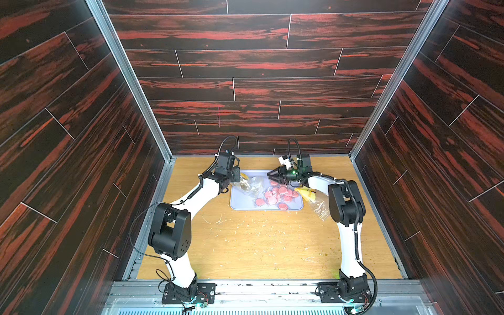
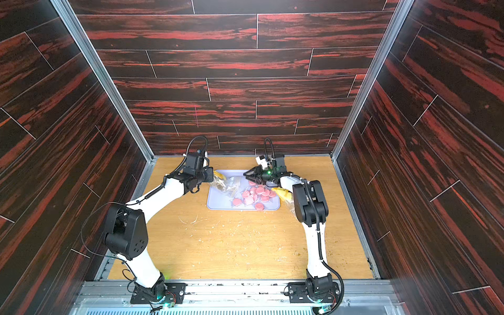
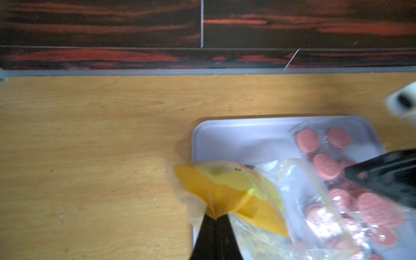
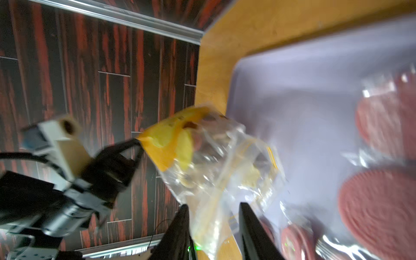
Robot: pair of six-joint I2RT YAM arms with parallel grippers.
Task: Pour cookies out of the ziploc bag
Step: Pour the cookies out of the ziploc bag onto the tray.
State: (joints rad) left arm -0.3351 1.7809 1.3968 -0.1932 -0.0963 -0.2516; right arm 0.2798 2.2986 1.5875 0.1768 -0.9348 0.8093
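Observation:
A clear ziploc bag with a yellow corner hangs low over the back left of a lavender tray. Small cream and brown cookies still sit inside it. My left gripper is shut on the bag's yellow corner. My right gripper is at the bag's other end, its jaws apart with loose clear film between them. Several pink wrapped cookies lie on the tray's right half, also in the left wrist view. In both top views the grippers face each other across the bag.
A yellow wedge-shaped lump and a second crumpled clear bag lie off the tray's right edge, beside my right arm. Crumbs are scattered over the wooden table in front of the tray. Dark panelled walls close in the back and sides.

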